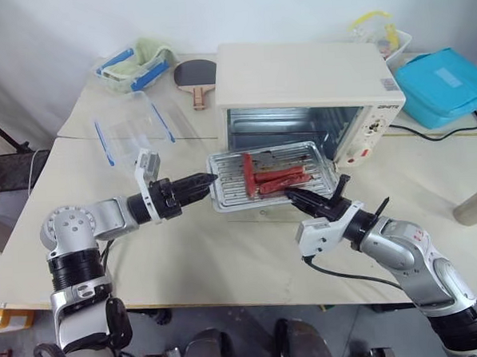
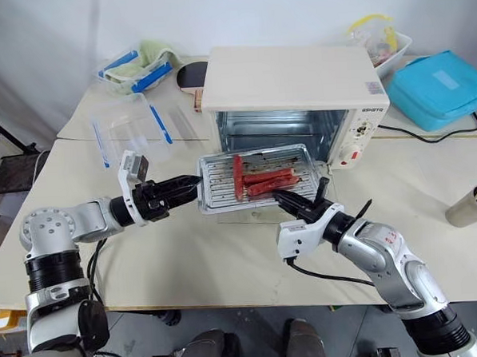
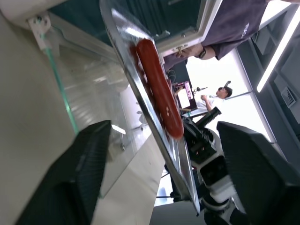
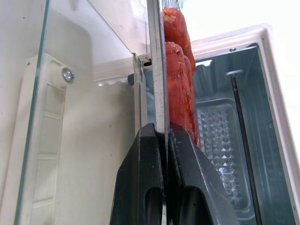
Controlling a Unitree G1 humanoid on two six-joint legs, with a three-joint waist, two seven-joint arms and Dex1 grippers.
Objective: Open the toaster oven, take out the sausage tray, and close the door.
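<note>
gripping the near rim of the sausage tray (image 1: 272, 176), the right gripper (image 1: 297, 198) has its black fingers pinched shut on the thin metal edge. the tray, carrying red sausages (image 1: 280, 176), sits out in front of the toaster oven (image 1: 306, 95), above the lowered door (image 4: 35, 112). the left gripper (image 1: 209, 178) stands at the tray's left edge with its fingers spread wide on either side of the rim, holding nothing.
</note>
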